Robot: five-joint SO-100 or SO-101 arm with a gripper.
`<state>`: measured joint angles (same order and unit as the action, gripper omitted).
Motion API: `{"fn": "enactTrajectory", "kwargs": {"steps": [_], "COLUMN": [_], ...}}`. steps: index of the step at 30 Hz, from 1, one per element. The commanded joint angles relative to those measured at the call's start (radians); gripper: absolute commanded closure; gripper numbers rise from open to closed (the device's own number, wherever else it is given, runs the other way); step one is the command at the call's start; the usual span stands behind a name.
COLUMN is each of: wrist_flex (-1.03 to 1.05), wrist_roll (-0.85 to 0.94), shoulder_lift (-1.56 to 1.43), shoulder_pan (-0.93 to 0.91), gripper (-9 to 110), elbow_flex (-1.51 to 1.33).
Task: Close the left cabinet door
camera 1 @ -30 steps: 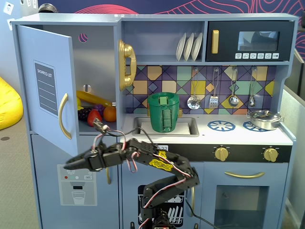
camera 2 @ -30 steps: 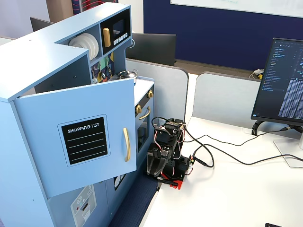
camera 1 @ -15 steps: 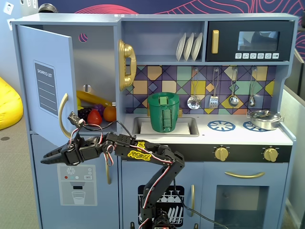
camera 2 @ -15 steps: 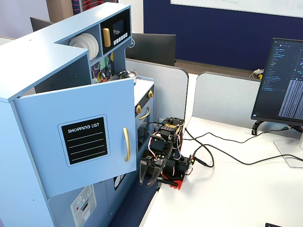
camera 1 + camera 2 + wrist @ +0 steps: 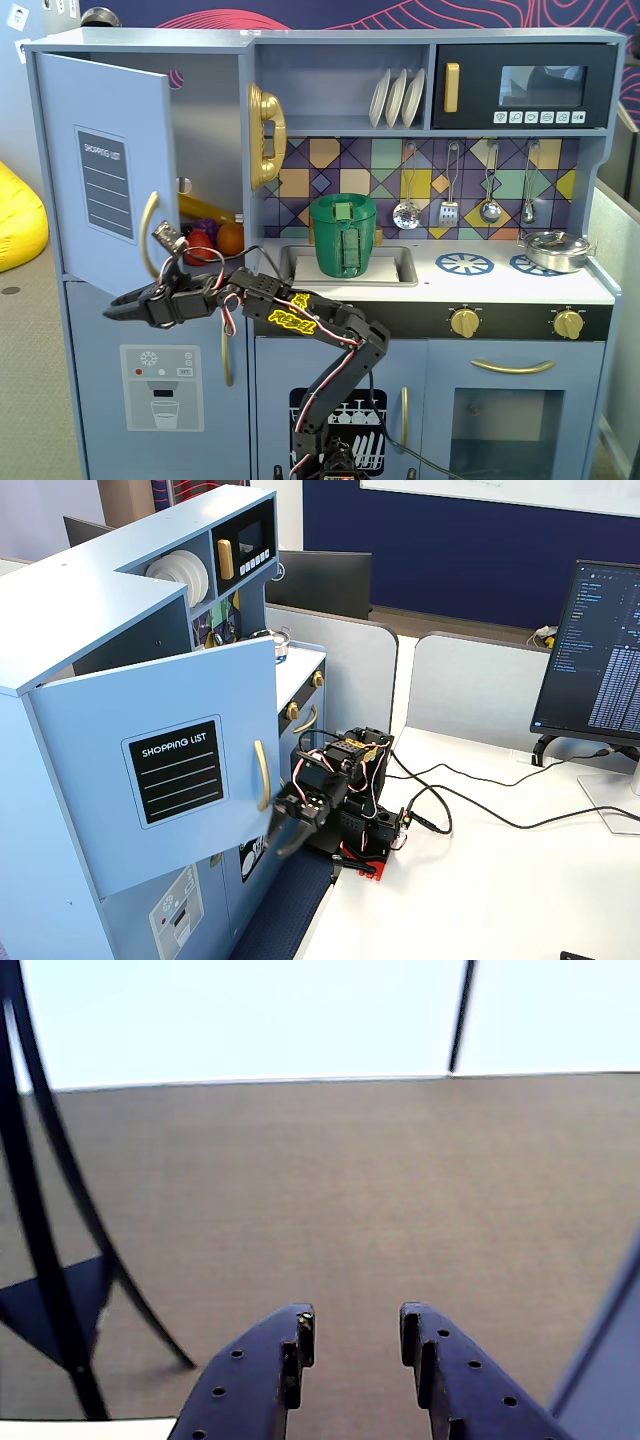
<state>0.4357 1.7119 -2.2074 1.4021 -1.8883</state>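
The cabinet door (image 5: 105, 170), the one with the shopping-list board (image 5: 181, 771) and the curved gold handle (image 5: 149, 232), stands ajar, swung out above and just behind my gripper (image 5: 118, 309). In a fixed view its free edge hangs well clear of the cabinet, so I judge nothing of the closing is done yet; the whole swing shut is left. My fingers (image 5: 262, 1372) stand a little apart with nothing between them, and in the wrist view they point out at bare floor (image 5: 330, 1200), not at the door. I sit just below the door's lower edge, near the handle; I cannot tell whether I touch either. Count: one open door, one handle on it, one gripper, and fruit (image 5: 212, 238) on the shelf behind me.
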Motion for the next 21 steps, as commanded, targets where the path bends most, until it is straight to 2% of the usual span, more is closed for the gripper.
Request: {"fn": "enactTrajectory", "kwargs": {"steps": [1,11,21], "wrist_flex": [0.006,-0.028,-0.273], "wrist_roll": [0.002,0.002,0.038], "shoulder_lift": [-0.074,-0.121,-0.087], "shoulder_pan": [-0.087,-0.36,-0.594], "gripper": [102,102,102], "elbow_flex": [-0.009,-0.089,-0.189]}}
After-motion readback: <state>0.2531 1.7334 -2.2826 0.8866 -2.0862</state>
